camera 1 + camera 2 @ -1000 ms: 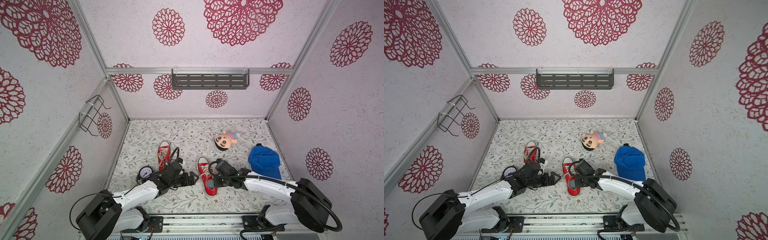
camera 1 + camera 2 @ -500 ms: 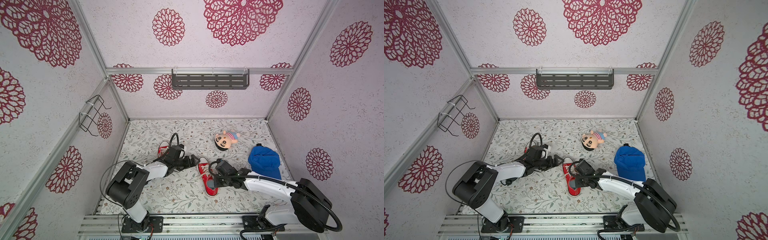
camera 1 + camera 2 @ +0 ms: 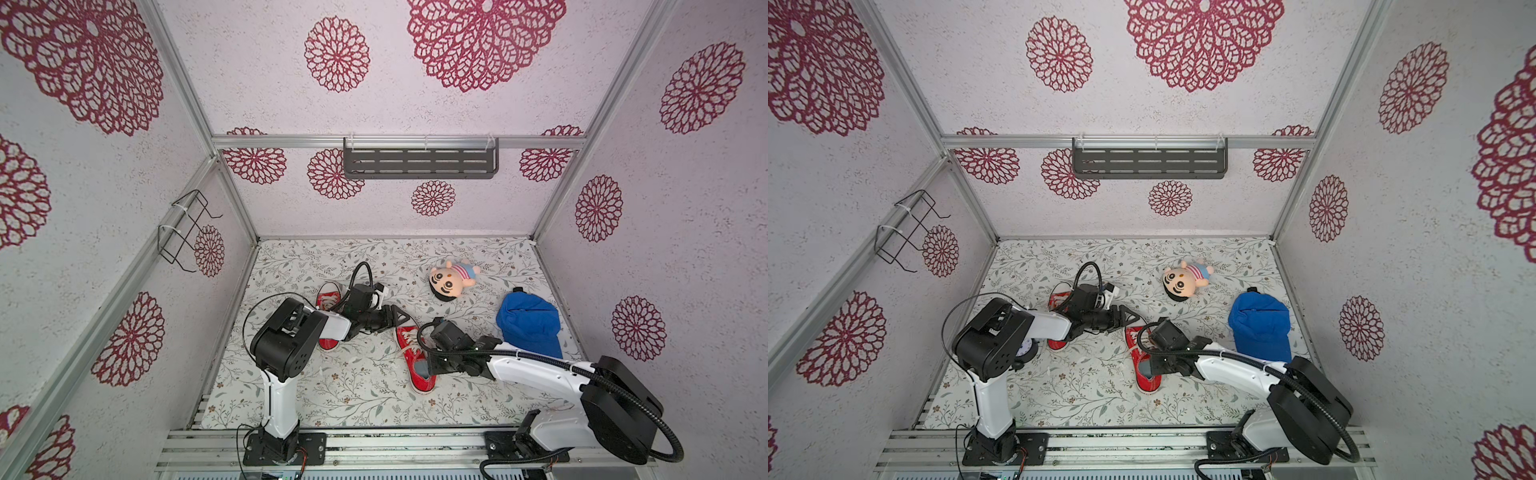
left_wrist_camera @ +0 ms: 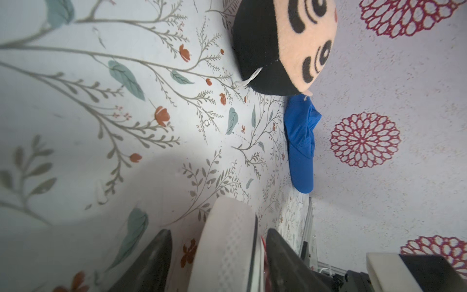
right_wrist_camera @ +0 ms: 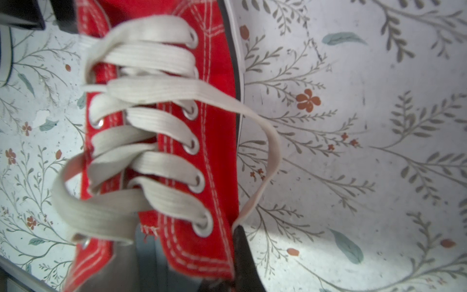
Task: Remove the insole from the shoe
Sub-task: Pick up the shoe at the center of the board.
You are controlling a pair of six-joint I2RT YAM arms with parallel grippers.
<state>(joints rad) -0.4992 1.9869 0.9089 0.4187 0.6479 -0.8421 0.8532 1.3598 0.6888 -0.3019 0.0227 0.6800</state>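
Your shoe [image 3: 406, 341] lies on the tabletop [image 3: 353, 395] near the plush doll [image 3: 451, 280], with its toe pointing toward the doll. Your left hand [image 3: 402, 319] straddles that toe with its fingers [image 4: 151, 260] parted. Tabletop shows between one finger and the white toe cap [image 4: 227, 247]. Your right hand [image 3: 431, 368] is pinched tight on the red canvas wall at the end farthest from the doll. The insole [image 3: 421, 368] sits inside the shoe, grey in the opening.

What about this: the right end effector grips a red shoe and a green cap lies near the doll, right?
The cap is blue, not green, as both top views show. The right end effector does grip a red shoe, and the cap lies near the doll.
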